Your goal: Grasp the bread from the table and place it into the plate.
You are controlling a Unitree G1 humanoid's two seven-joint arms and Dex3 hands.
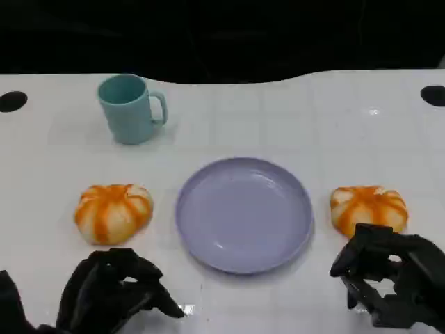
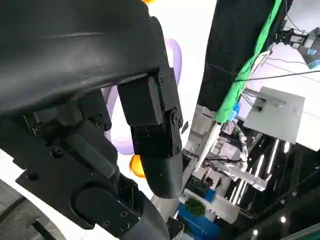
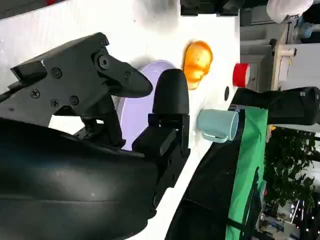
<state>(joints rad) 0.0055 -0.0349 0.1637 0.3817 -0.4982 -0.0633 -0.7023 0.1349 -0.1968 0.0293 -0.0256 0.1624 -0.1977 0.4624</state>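
Head view: 2 breads [image 1: 112, 212] [image 1: 368, 209], 1 plate [image 1: 243, 213], 1 mug [image 1: 131, 108].

Left hand [image 2: 120, 150] – plate [image 2: 172, 55] – bread [image 2: 136, 166].

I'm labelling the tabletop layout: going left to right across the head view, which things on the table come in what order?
Left bread → mug → plate → right bread.

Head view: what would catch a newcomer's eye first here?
Two orange-striped buns flank an empty lavender plate: the left bread and the right bread, both lying on the white table. A teal mug stands behind. The left hand and right hand hover nearest the camera, holding nothing.
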